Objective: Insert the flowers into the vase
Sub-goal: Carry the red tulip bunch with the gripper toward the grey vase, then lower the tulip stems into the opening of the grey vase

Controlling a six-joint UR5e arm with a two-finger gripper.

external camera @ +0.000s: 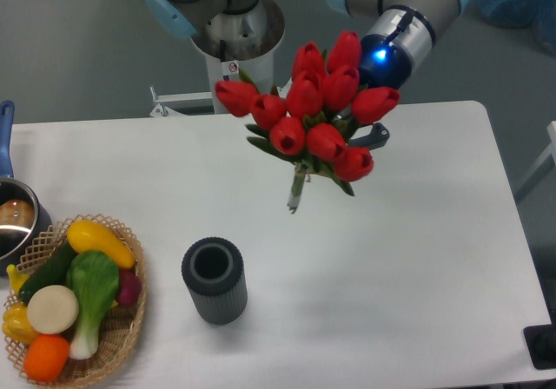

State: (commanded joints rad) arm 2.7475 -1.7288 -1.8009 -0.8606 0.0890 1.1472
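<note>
The flowers (311,118) hang in the air above the white surface (417,259), toward its far side, held up at the gripper (369,133). The jaws themselves are hidden behind the red buds and green leaves, so whether they are clenched on the bunch or merely against it cannot be told, though the bunch rests on nothing else. A blue light glows on the wrist above the blooms.

The bunch's long axis runs steeply, tilted only a little from upright: the heads point up and toward the camera, spreading wide, while the pale bundled stems point down and slightly to the left, their cut end showing below the leaves and clear of the surface.

The vase (214,280) stands upright on the surface nearer the camera and to the left of the bunch, well apart from it, its round mouth open upward and its ribbed sides dark grey.

At the left edge a woven basket (130,319) holds colourful toy vegetables (74,293). Behind it sits a metal pot (13,224) with a blue handle, partly cut off by the frame
</note>
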